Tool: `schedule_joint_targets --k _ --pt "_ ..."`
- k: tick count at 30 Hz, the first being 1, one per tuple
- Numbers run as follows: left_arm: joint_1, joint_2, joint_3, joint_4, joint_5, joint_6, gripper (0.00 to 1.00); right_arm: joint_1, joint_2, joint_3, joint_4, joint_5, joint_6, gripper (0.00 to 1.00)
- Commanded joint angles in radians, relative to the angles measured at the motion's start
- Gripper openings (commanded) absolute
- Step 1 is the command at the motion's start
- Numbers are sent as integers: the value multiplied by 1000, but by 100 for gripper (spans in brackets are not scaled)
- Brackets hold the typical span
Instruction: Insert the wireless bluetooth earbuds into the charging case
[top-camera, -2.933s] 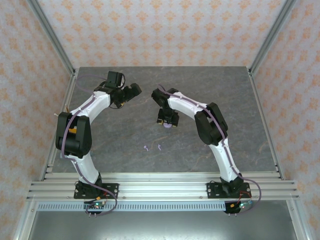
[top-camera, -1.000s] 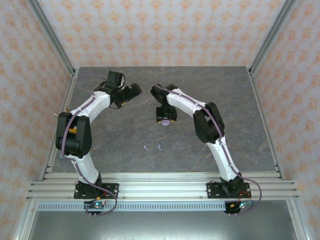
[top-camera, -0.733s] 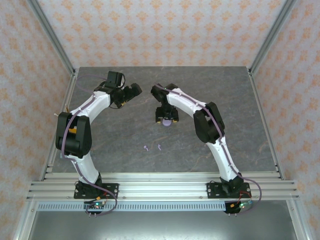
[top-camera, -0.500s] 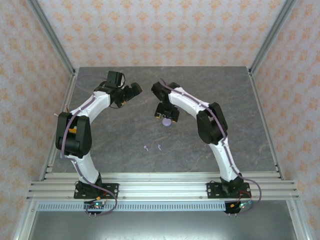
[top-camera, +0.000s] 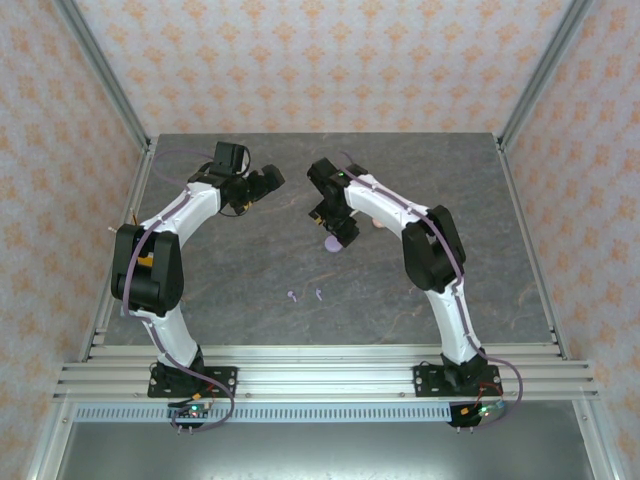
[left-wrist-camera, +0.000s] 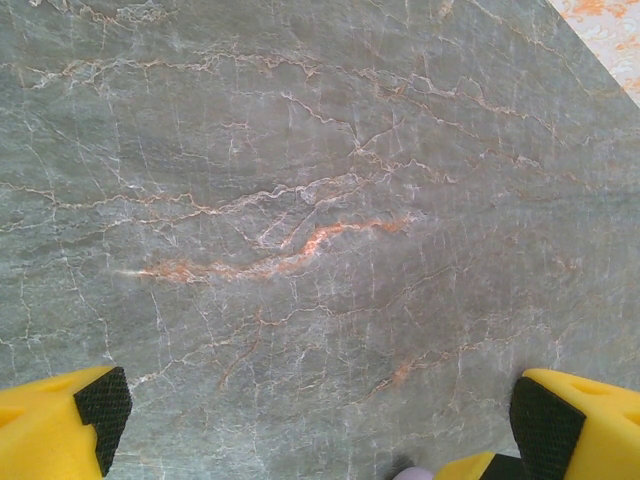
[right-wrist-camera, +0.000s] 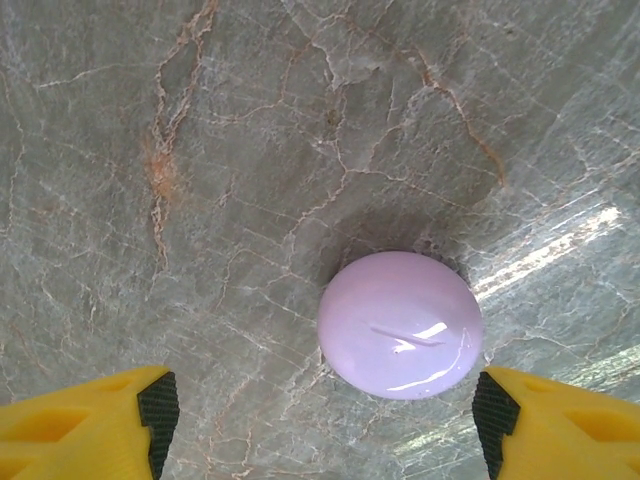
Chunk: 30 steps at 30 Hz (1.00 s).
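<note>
**While the case lies shut, the earbuds wait out front**

Because the right gripper has its jaws spread, with the round purple case lying free on the table just ahead of the yellow fingers and touching neither, the step in hand looks like turning and lining up for a grasp. To do it well, the gripper should probably come straight down so that a finger does not nudge the smooth dome and send it sliding. The lid appears closed, so it likely has to be opened before anything goes in. One gripper steadying the base while the other lifts the lid seems wise.

The two earbuds lie side by side nearer the arm bases, well apart from the case. They are tiny, so picking them up will call for a careful pinch. The left gripper hangs over bare stone, its jaws spread wide and holding nothing.

Compared with the earlier overhead frame, the right wrist has drawn back toward the far side, and the case it covered now lies exposed. The left arm and earbuds have not moved.
</note>
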Motion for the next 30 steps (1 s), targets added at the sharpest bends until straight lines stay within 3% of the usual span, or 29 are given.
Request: schedule_joint_targets --k 1,30 --pt "12 -11 12 18 11 -2 100 -5 29 9 2 -7 47 79" --pt "11 12 14 28 13 -5 100 -18 88 -35 35 -26 31 75"
